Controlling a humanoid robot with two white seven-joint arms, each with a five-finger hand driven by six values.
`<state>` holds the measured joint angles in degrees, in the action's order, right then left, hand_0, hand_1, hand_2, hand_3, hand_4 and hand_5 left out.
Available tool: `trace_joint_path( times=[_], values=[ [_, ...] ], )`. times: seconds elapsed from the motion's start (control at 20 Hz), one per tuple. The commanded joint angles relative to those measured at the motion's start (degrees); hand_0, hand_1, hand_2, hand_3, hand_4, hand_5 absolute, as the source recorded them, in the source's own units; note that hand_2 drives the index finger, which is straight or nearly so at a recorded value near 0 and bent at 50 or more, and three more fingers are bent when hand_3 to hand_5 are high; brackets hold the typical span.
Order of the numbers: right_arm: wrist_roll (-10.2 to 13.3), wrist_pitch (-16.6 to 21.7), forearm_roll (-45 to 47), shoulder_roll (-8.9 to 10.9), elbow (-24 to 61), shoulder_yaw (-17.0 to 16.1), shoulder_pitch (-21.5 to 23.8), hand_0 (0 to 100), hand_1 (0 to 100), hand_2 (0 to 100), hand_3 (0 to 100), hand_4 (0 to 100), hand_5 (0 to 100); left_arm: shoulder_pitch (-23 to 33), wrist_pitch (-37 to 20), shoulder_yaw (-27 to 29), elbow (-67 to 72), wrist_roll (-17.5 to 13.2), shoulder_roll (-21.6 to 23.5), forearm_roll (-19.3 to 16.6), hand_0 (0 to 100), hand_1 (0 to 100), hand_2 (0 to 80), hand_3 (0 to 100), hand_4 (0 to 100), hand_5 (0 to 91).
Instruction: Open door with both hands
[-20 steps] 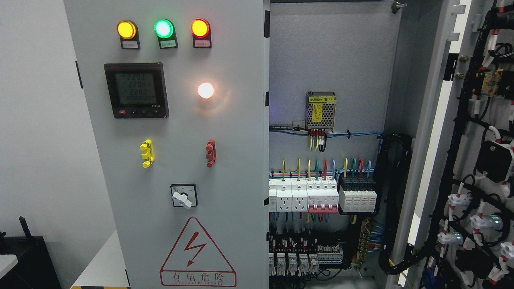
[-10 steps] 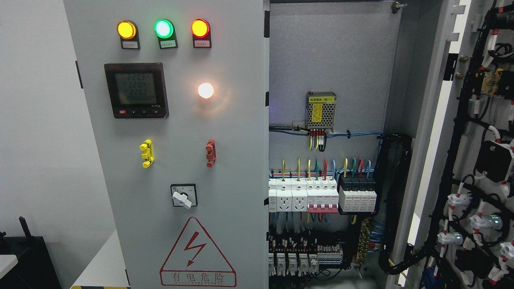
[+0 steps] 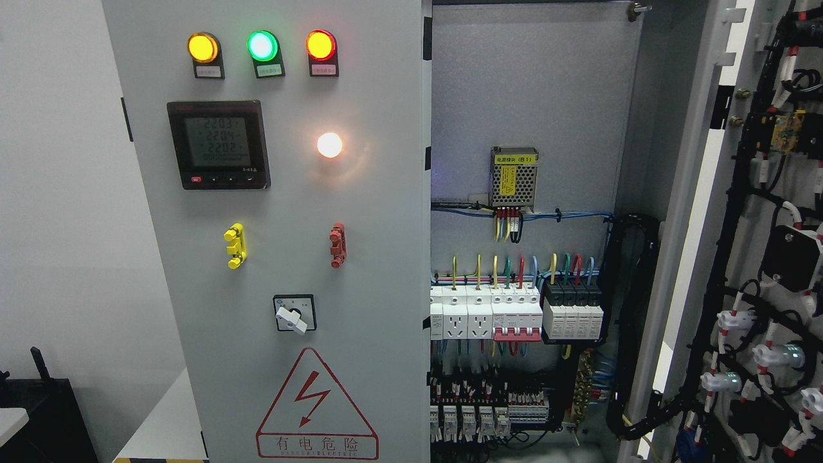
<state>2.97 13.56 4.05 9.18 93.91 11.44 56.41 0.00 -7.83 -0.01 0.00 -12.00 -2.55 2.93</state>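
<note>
A grey electrical cabinet fills the head view. Its left door (image 3: 360, 212) is shut and carries three lit indicator lamps (image 3: 262, 46), a digital meter (image 3: 218, 144), a white lamp (image 3: 329, 145), a yellow handle (image 3: 235, 245), a red handle (image 3: 337, 245), a rotary switch (image 3: 294, 313) and a red warning triangle (image 3: 316, 404). The right door (image 3: 771, 244) is swung wide open, its wired inner side facing me. Neither of my hands shows.
Inside the open half are a small power supply (image 3: 514, 179), rows of breakers and sockets (image 3: 514, 312) with coloured wires, and a black cable bundle (image 3: 633, 321) running to the open door. A white wall and a dark object (image 3: 38, 411) lie at the left.
</note>
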Motion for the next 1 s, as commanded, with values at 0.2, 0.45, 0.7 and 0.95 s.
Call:
trace_joint_path(
  times=[0.2, 0.45, 0.7, 0.95],
  values=[
    [0.0, 4.6, 0.1, 1.90, 7.7, 4.9, 0.6, 0, 0, 0, 0, 0, 0, 1.8, 0.0, -0.7, -0.5, 0.0, 0.0, 0.1, 0, 0, 0.0, 0, 3, 0.0],
    [0.0, 6.3, 0.1, 2.60, 8.3, 7.1, 0.6, 0, 0, 0, 0, 0, 0, 1.8, 0.0, -0.7, -0.5, 0.0, 0.0, 0.1, 0, 0, 0.0, 0, 3, 0.0],
    [0.0, 6.4, 0.1, 2.69, 8.7, 9.1, -3.8, 0, 0, 0, 0, 0, 0, 1.8, 0.0, -0.7, -0.5, 0.0, 0.0, 0.1, 0, 0, 0.0, 0, 3, 0.0],
    [0.0, 7.3, 0.1, 2.69, 9.1, 10.2, -9.2, 0, 0, 0, 0, 0, 0, 1.8, 0.0, -0.7, -0.5, 0.0, 0.0, 0.1, 0, 0, 0.0, 0, 3, 0.0]
  ],
)
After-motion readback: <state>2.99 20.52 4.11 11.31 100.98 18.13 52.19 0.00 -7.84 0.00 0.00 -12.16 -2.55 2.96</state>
